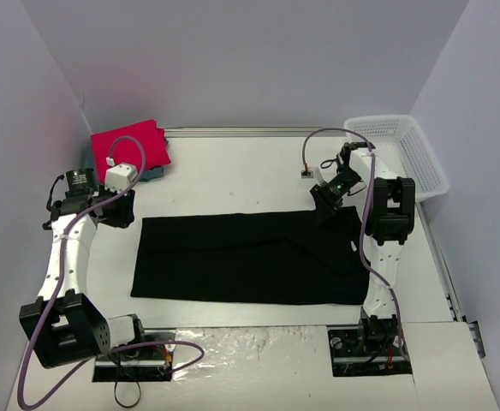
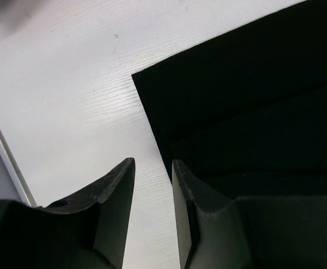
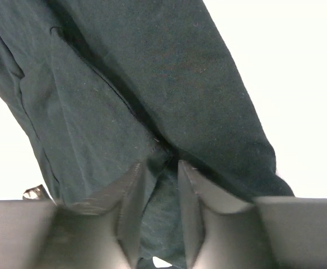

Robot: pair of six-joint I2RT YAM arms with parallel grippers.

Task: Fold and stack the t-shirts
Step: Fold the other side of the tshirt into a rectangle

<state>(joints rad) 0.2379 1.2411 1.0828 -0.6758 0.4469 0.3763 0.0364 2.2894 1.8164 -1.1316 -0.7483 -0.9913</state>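
Black t-shirt [image 1: 233, 257] lies flat, right gripper [image 3: 159, 165] slightly apart over its cloth, left gripper [image 2: 153, 163] slightly apart, empty.

spread shirt [image 1: 250, 257]: worktop [image 1: 233, 167] centre
folded shirts [image 1: 130, 147]: stacked, 10 o'clock corner
basket [image 1: 401, 154]: 2 o'clock, over worktop edge

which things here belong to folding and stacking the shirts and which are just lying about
Job in hand: black t-shirt, spread flat; red-pink t-shirt, folded at the far left; teal-blue t-shirt, showing under the red-pink one.

Just lying about: white mesh basket, at the far right.
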